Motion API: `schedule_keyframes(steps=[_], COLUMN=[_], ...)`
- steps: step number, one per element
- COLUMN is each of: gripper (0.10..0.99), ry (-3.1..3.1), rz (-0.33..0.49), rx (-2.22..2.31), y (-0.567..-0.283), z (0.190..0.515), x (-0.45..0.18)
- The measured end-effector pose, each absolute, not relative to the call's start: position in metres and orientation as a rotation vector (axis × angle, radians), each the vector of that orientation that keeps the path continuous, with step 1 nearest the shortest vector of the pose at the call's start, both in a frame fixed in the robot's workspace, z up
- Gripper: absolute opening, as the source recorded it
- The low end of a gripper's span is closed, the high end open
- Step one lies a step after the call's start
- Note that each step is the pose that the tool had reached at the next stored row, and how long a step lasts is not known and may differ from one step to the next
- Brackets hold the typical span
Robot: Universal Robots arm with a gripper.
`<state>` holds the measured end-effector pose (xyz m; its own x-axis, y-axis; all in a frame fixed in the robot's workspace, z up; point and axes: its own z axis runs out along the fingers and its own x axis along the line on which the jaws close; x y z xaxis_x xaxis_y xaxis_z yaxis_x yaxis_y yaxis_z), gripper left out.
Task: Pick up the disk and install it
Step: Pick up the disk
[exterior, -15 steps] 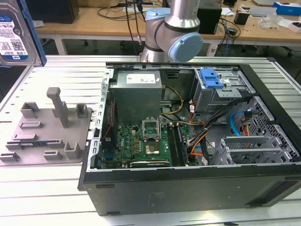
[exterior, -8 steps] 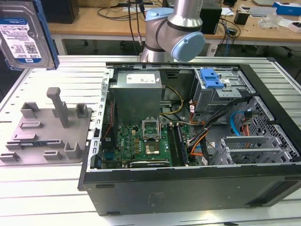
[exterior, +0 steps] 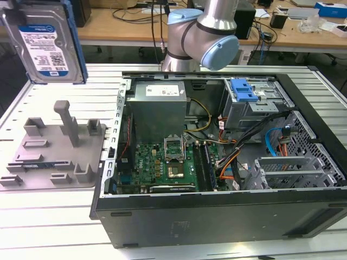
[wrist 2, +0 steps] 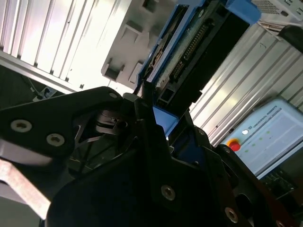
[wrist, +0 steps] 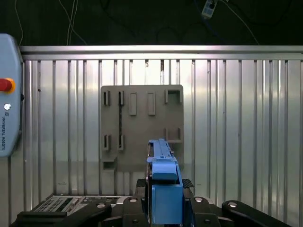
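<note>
Slatted metal table (exterior: 32,227) carries the work. In the first wrist view the hand (wrist: 163,189) is clamped on the disk (exterior: 46,46), gripping its flat faces. The disk hangs raised at the upper left of the exterior view, above a grey fixture plate (exterior: 54,151). An open computer case (exterior: 217,227) fills centre and right. Risk: if the disk tilts in this grip, it may jam against the drive cage (exterior: 246,105) or snag cables.

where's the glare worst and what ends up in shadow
Second wrist view: the slatted aluminium table blows out to white near the grey plastic fixture plate, while the black gripper, its fingers shut on the flat silver disk with blue side rails, sits dark. First wrist view: mild glare on the slats above the plate. Exterior view: evenly lit.
</note>
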<state>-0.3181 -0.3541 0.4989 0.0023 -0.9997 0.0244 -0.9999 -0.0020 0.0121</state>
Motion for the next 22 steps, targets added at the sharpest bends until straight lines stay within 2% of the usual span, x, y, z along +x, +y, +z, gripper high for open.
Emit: schedule_keyframes(steps=[22], gripper=[0.365], ry=[-2.201], rz=[0.014], rx=[2.206], y=[-0.401], z=[0.499], x=[-0.183])
